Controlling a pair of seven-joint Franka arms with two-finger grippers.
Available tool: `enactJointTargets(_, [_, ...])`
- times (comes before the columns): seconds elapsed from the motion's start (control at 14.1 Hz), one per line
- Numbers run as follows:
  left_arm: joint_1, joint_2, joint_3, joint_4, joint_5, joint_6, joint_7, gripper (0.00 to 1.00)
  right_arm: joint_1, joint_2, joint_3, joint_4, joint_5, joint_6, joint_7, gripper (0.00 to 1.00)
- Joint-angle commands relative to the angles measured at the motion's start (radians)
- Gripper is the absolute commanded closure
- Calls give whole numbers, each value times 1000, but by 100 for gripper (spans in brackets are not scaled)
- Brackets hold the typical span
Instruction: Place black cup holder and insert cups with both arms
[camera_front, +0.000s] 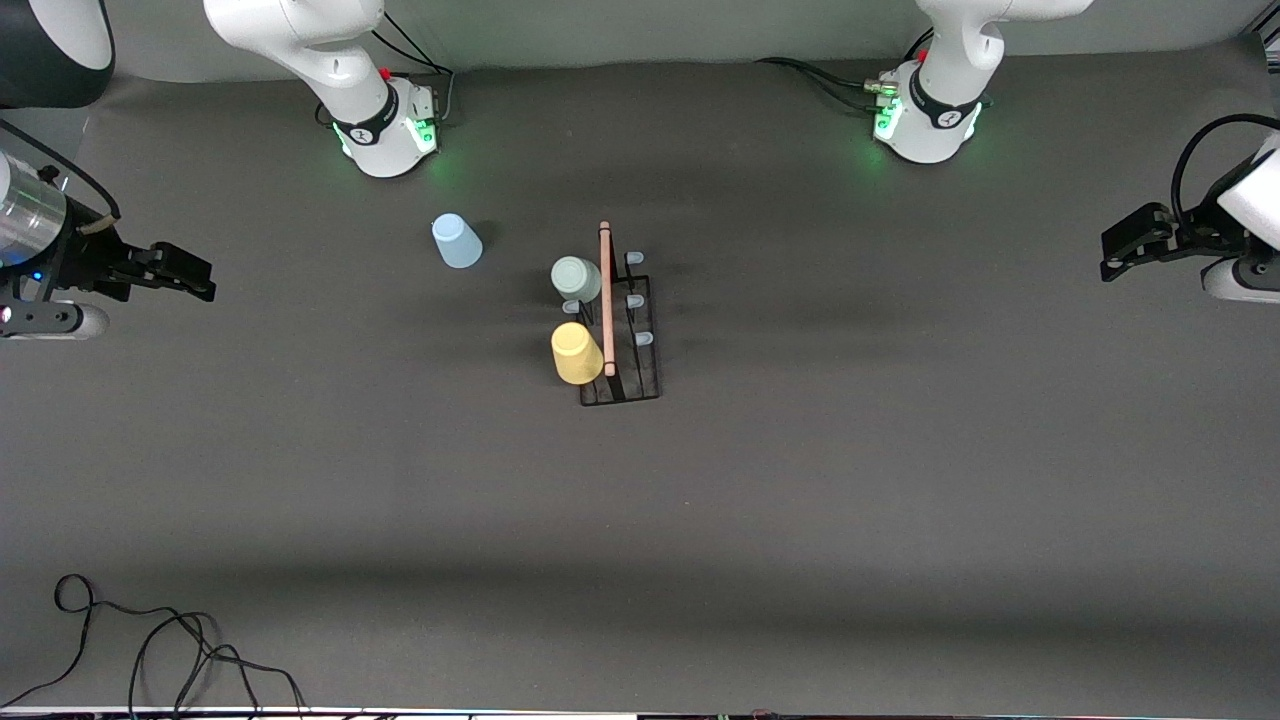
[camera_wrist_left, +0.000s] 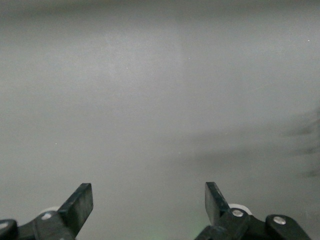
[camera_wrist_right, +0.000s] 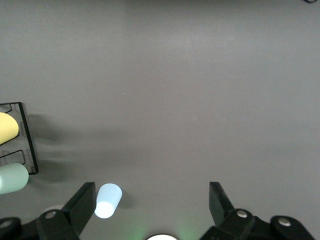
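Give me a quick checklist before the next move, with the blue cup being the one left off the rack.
1. Black wire cup holder with wooden rod handle placed upright mid-table: ok.
2. Pale mint green plastic cup on a prong: ok.
3. Yellow plastic cup on a prong: ok.
4. Light blue plastic cup inserted: not ok; it stands on the table toward the right arm's end, apart from the holder.
5. Right gripper open and empty, at the right arm's end of the table: ok.
6. Left gripper open and empty, waiting at the left arm's end: ok.
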Motion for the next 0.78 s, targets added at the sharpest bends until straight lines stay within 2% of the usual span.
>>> enactJointTargets(0.0, [-2,-3,0,-1,16,5,-12,0,-29,-40,28,-50,-13,33,-25,0])
enactJointTargets(0.21, [-2,-3,0,-1,16,5,-12,0,-33,4,28,30,-9,25,-26,0])
enactJointTargets(0.71, [-2,-5,-2,2,14,-11,-29,0,-18,9,25,30,-10,-18,-28,0])
